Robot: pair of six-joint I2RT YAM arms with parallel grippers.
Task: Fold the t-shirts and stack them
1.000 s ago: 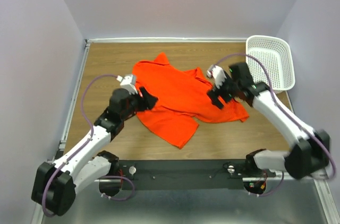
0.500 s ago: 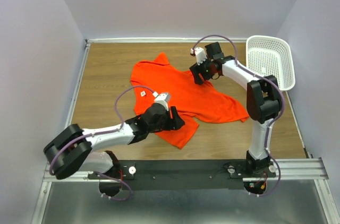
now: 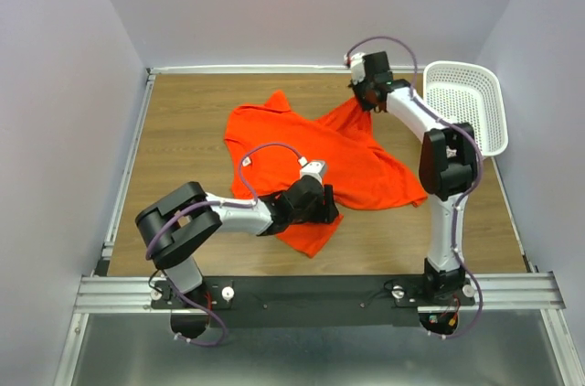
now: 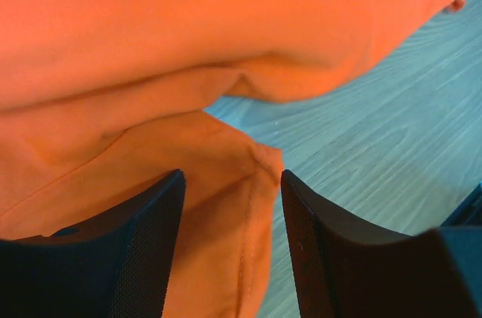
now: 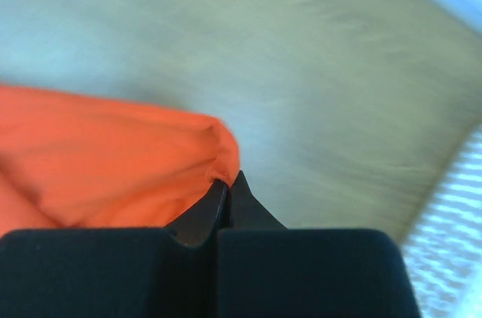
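Note:
A bright orange-red t-shirt [image 3: 311, 153] lies crumpled in the middle of the wooden table [image 3: 183, 121]. My right gripper [image 3: 364, 101] is at the back, shut on a corner of the shirt, which is drawn out toward it. In the right wrist view the fingertips [image 5: 228, 182] pinch a fold of the orange cloth [image 5: 113, 175]. My left gripper [image 3: 327, 208] sits low at the shirt's front edge. In the left wrist view it [image 4: 232, 182] stands open, with a stitched hem of the t-shirt [image 4: 226, 205] lying between the two fingers.
A white lattice basket [image 3: 466, 107] stands at the back right, close to the right gripper, and shows at the edge of the right wrist view as the basket [image 5: 452, 212]. Walls close in the table on three sides. A black rail [image 3: 311, 290] runs along the near edge.
The right gripper closed on the shirt's corner and carried it toward the back. The left arm swept right along the shirt's front edge, from the left side to the hem.

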